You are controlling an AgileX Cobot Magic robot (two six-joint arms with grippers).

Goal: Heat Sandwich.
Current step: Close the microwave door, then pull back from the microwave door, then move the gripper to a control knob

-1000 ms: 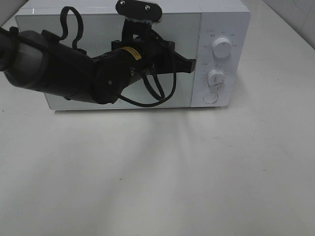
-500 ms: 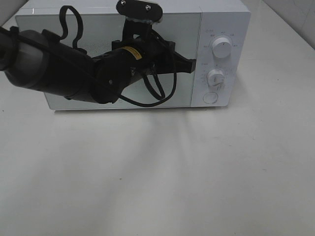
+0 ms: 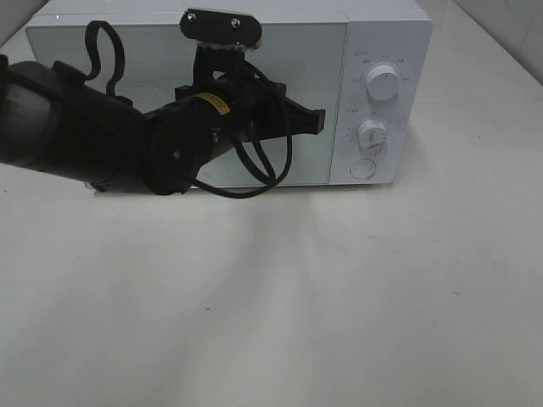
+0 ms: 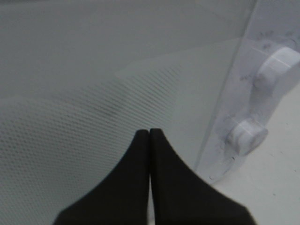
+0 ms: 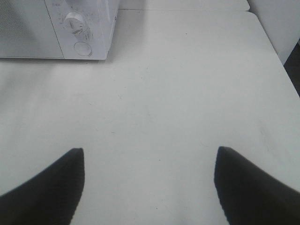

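Hovering at the white microwave's (image 3: 386,38) frosted glass door (image 3: 310,59), the left pincer (image 4: 149,132) was clenched on nothing. The right pincer (image 5: 149,150) stood released above the white table (image 3: 339,297). The sandwich was out of sight.

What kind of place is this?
Probably a robot test lab set up like a kitchen: a white microwave with two dials sits on a white table, and a black robot arm reaches across its door.
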